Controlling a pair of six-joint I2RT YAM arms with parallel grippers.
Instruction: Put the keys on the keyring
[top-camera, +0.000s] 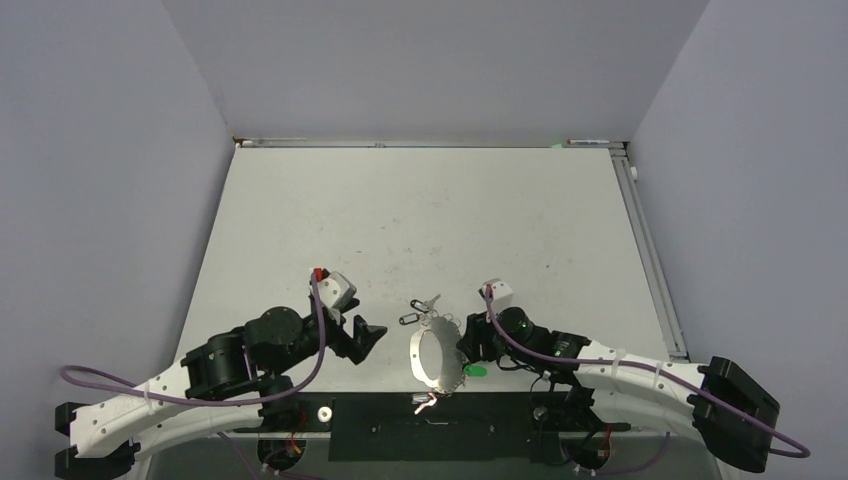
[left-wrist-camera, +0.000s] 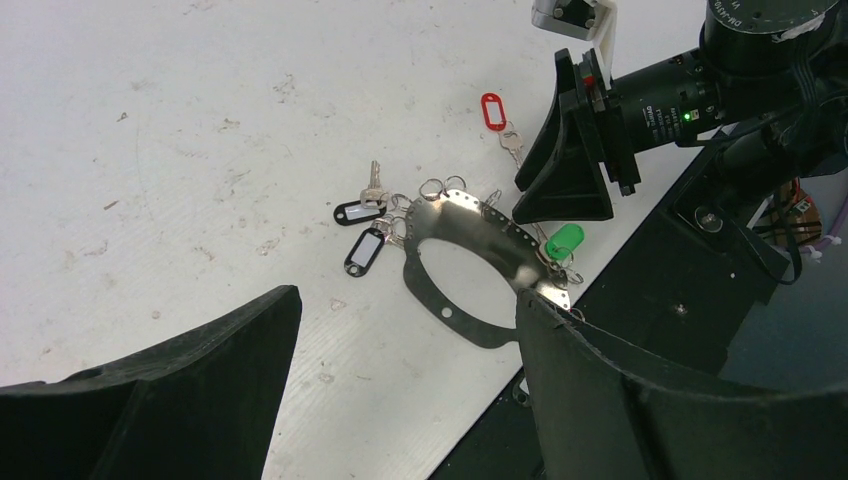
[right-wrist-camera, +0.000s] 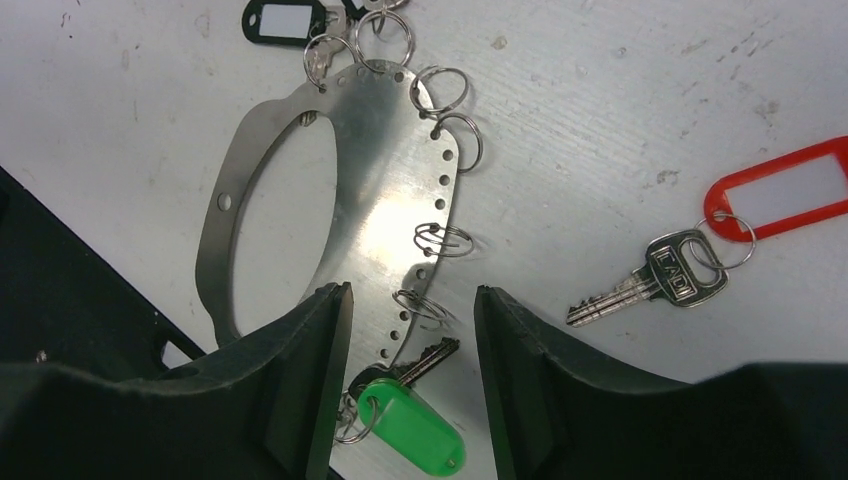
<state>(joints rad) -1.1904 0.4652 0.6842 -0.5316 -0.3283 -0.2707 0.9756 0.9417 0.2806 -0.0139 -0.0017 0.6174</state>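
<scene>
Two pairs of fingers stand over the near part of the desk (top-camera: 420, 220), one on each side of the keyring (top-camera: 432, 355). The keyring is a flat, shiny metal loop with a row of small holes along one rim, and several small split rings (right-wrist-camera: 445, 240) are hooked into these holes. It lies flat on the desk, close to the near edge and about at the middle of that edge.

The left fingers (top-camera: 366, 338) are spread wide and hold nothing. In the top view they are near the left side of the keyring but apart from it.

The right fingers (top-camera: 466, 346) are also parted, but less wide. In the right wrist view the holed rim of the keyring and one split ring show in the gap between them. As far as I can see, neither finger presses on the metal, so nothing is gripped.

The key with the green tag (right-wrist-camera: 410, 428) lies at the near end of the keyring, right against the rim and just below the right fingers. I cannot tell if its ring goes through a hole. The key with the red tag (right-wrist-camera: 660, 280) lies loose on the desk on the right side of the keyring and apart from it, with the tag on the side away from the loop. Two black tags (left-wrist-camera: 365, 250) lie at the far end of the keyring, beside the split rings there.
</scene>
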